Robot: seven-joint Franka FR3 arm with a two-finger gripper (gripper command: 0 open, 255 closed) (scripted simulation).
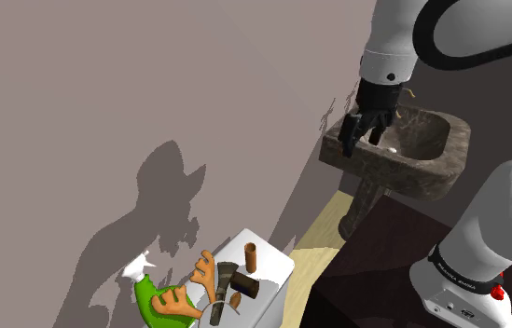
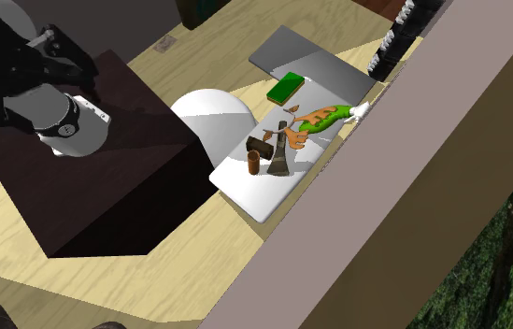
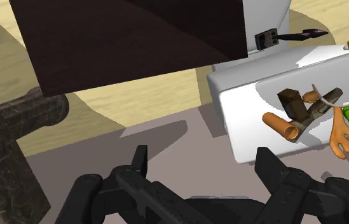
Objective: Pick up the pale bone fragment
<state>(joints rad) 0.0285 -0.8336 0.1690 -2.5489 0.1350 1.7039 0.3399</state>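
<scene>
The bone fragment (image 1: 217, 311) is a short tan hollow cylinder down on the white tabletop (image 1: 273, 271), right in a knot of clutter; from the wrist view it shows as a tan tube lying beside a dark mallet (image 3: 292, 102). It stands upright in the shoulder view. An orange antler-shaped piece (image 1: 204, 271) splays next to the mallet, and a green spray bottle (image 1: 152, 294) with a white nozzle lies at the table's edge by the wall. How the cylinder touches its neighbours is too fine to make out.

Now look up: the gripper (image 1: 363, 138) is well apart from all that, hanging over the rim of a mottled stone pedestal sink (image 1: 431, 173). Its two black fingers (image 3: 140, 160) are spread wide with nothing between them, only floor and wall beyond.

From the second exterior view, the cluttered tabletop (image 2: 254, 201) runs along the grey wall, with a green block (image 2: 287, 87) further along on a grey sheet (image 2: 312, 58). The dark brown stand (image 2: 105, 178) sits on the pale wooden floor (image 2: 198, 271), near the table.
</scene>
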